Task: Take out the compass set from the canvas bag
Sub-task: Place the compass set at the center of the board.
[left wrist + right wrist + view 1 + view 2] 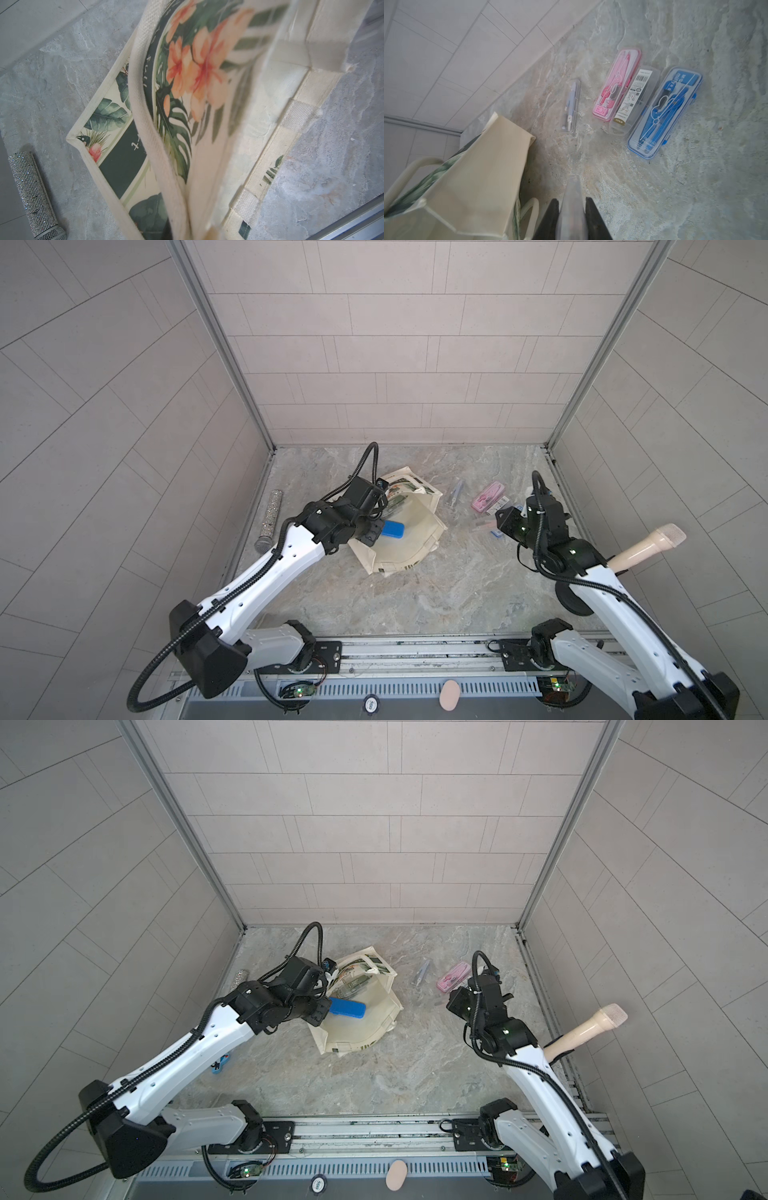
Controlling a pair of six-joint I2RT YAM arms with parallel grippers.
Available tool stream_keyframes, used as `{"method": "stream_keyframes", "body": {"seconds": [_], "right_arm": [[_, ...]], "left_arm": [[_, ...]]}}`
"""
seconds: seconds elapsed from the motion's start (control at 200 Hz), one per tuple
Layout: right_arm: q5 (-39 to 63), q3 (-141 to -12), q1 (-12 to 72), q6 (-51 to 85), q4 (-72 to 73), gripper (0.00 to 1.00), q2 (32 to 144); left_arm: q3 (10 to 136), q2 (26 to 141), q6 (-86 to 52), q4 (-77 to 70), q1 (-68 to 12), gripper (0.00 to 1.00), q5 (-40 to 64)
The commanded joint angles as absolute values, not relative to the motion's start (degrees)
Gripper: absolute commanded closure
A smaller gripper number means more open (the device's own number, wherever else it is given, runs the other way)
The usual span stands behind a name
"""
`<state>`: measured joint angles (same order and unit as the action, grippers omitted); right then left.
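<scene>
The canvas bag (409, 539) lies on the marble table with its mouth held open and its leaf print showing (178, 133). My left gripper (372, 533) is shut on the bag's rim; the fabric hides its fingers in the left wrist view. A blue compass set case (393, 529) lies inside the open bag beside that gripper. My right gripper (572, 199) is to the right of the bag, low over the table, shut on a clear compass set case (572, 216). Several other compass set cases lie on the table beyond it.
On the table lie a slim clear case (571, 106), a pink case (616, 85), a clear labelled case (634, 99) and a blue case (664, 112). A glittery silver microphone (270, 518) lies by the left wall, and a beige microphone (648, 545) by the right wall.
</scene>
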<state>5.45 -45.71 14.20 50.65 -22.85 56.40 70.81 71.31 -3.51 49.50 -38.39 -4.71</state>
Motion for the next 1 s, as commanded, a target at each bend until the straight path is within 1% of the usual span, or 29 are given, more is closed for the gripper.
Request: {"method": "stream_keyframes", "body": {"seconds": [0.0,0.085,0.21,0.28,0.39,0.51,0.631,0.716,0.886,0.996], "right_arm": [[9.03,-49.88,13.97,52.0,-17.22,0.77,61.94],[8.99,-51.49,13.92,52.18,-16.96,0.79,66.35],[7.08,-52.39,13.42,51.83,-15.36,0.78,69.21],[7.68,-53.54,12.07,50.72,-14.51,0.78,71.58],[11.13,-57.17,9.34,47.33,-15.38,0.78,77.05],[15.02,-62.09,6.02,43.8,-19.54,0.77,82.53],[19.54,-63.56,2.92,43.39,-16.54,0.77,86.98],[21.57,-67.18,2.21,41.55,-18.19,0.76,91.05],[27.24,-76.06,1.78,35.83,-26.57,0.75,101.05],[28.28,-77.67,1.65,36.33,-25.9,0.74,104.89]], "left_arm": [[71.59,68.19,-4.48,46.53,-38.62,1.0,-4.41],[71.12,67.3,-4.49,46.32,-38.61,1.0,-4.39],[70.88,67.15,-4.15,46.45,-38.65,1.0,-3.69],[70.73,67.34,-4.13,46.4,-38.65,1.0,-3.35],[70.82,67.41,-4.04,46.16,-38.59,1.0,-3.42],[70.81,67.48,-3.32,46.33,-38.58,1.0,-4.04],[70.76,67.5,-2.86,46.89,-38.59,1.0,-4.22],[70.37,67.24,-2.9,46.89,-38.58,1.0,-4.15],[69.73,66.55,-2.83,47.17,-38.58,1.0,-4.56],[69.38,66.37,-2.81,47.17,-38.58,1.0,-4.35]]}}
